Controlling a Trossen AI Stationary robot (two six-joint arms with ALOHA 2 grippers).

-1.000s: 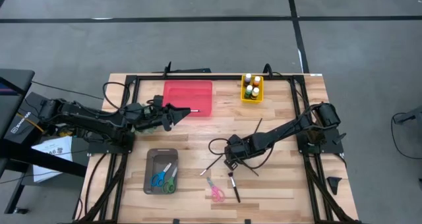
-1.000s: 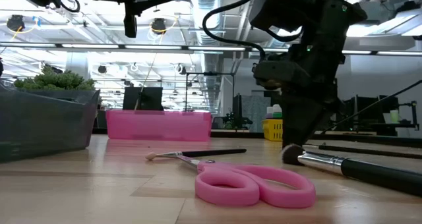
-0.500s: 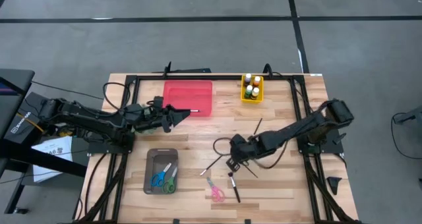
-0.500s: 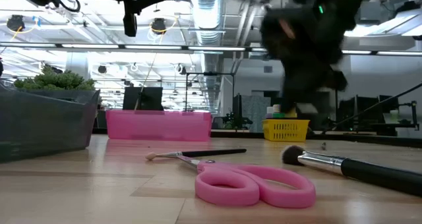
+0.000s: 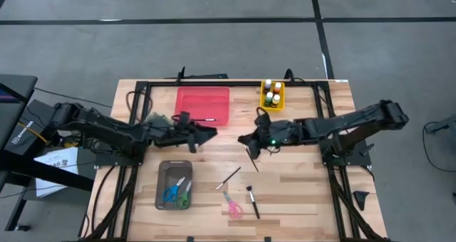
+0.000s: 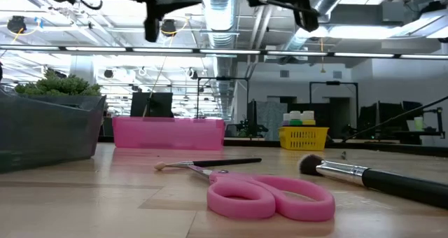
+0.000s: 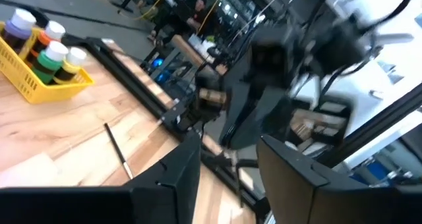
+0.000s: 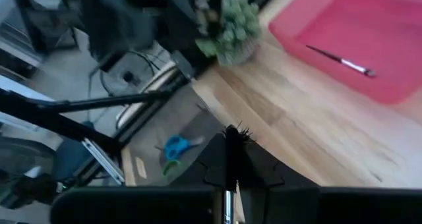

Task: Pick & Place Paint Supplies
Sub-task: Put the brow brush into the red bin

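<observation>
1. Right pincer [image 5: 247,140]: raised over mid-tabletop, clamped on a thin dark-handled brush [image 5: 251,155]. The right wrist view shows the bristle tip [image 8: 232,133] standing up between its closed fingers.
2. Left pincer [image 5: 206,134]: hovers just in front of the red tray [image 5: 203,105], jaws parted moderately and holding nothing, per the left wrist view.
3. Paint supplies located: one brush [image 5: 204,119] already lies in the red tray; the paint bottles [image 5: 271,93] stand in the yellow basket [image 5: 271,106] at the far edge. A slim brush [image 5: 229,177] and a thick-handled brush [image 5: 252,201] lie loose on the tabletop [image 5: 306,192], near the pink scissors [image 5: 233,207].
4. Risk, judged: the held brush is gripped near one end, so its long handle hangs free. It may pivot or slip during transfer, or catch the tray wall on release.
5. Risk, judged: the two pincers face each other near the tray; a converging move could bring them into contact.
6. Markings: writing shows on a black box and a white sheet left of the table, but I cannot read it. No brand or bottle label can be made out.
</observation>
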